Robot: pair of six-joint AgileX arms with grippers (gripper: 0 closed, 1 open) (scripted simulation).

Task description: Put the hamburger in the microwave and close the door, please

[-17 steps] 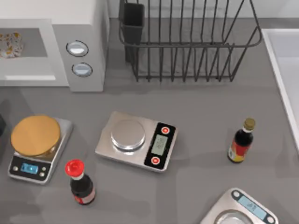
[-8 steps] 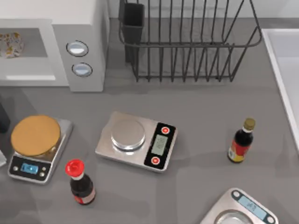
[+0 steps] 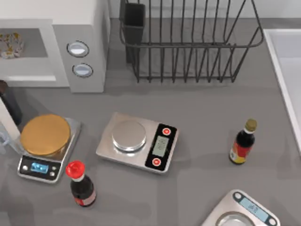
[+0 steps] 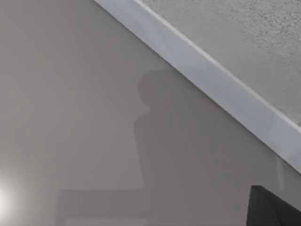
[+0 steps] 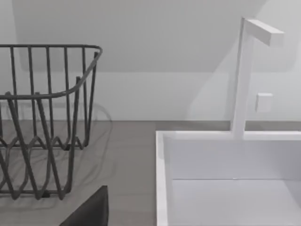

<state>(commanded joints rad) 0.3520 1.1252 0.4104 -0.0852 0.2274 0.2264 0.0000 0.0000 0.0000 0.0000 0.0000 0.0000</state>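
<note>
White microwave (image 3: 70,42) at top left holds the hamburger (image 3: 9,44) in its grey cavity, seen from above. My left gripper (image 3: 9,106) presses the door (image 3: 7,123); jaws unclear. Right wrist: black wire rack (image 5: 42,122), white sink (image 5: 225,179).

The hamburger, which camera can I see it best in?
The top view. The hamburger sits inside the grey cavity of the microwave, at the table's far left. The left wrist view has a plain pale surface with a white edge, and the right wrist view faces the wire rack and sink instead.
</note>
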